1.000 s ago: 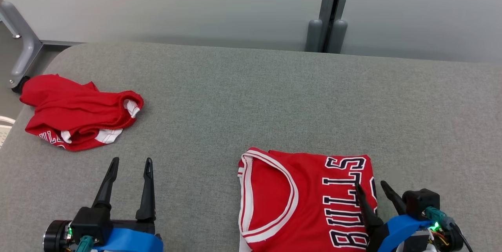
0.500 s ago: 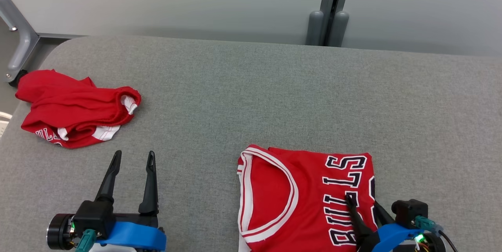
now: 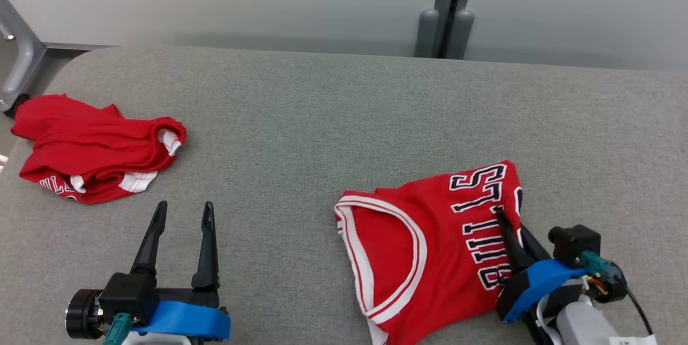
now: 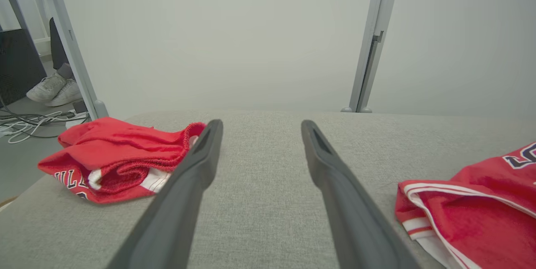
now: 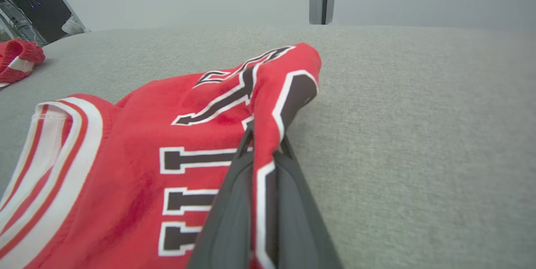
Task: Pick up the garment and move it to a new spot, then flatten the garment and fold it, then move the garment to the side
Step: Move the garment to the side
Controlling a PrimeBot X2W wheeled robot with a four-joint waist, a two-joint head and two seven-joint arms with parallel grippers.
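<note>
The garment (image 3: 430,237) is a folded red jersey with black-and-white lettering and white neck trim, lying on the grey padded table (image 3: 322,119) at the front right. My right gripper (image 3: 509,221) is shut on its right folded edge, which is raised and bunched. In the right wrist view the red fabric of the garment (image 5: 167,135) is pinched between the two fingers of the right gripper (image 5: 264,141). My left gripper (image 3: 184,206) stands open at the front left with nothing between its fingers. The left wrist view has the left gripper (image 4: 261,125) well apart from the garment (image 4: 481,202).
A second crumpled red garment (image 3: 91,146) lies at the table's left edge, also in the left wrist view (image 4: 121,156). A grey post (image 3: 446,28) stands behind the table, a metal frame leg (image 3: 16,60) at far left. A person's white shoes (image 4: 54,89) are on the floor beyond.
My right gripper has closed on the jersey's right edge. That side has risen and swung away from me, so the jersey now lies skewed. The left gripper has stayed open.
</note>
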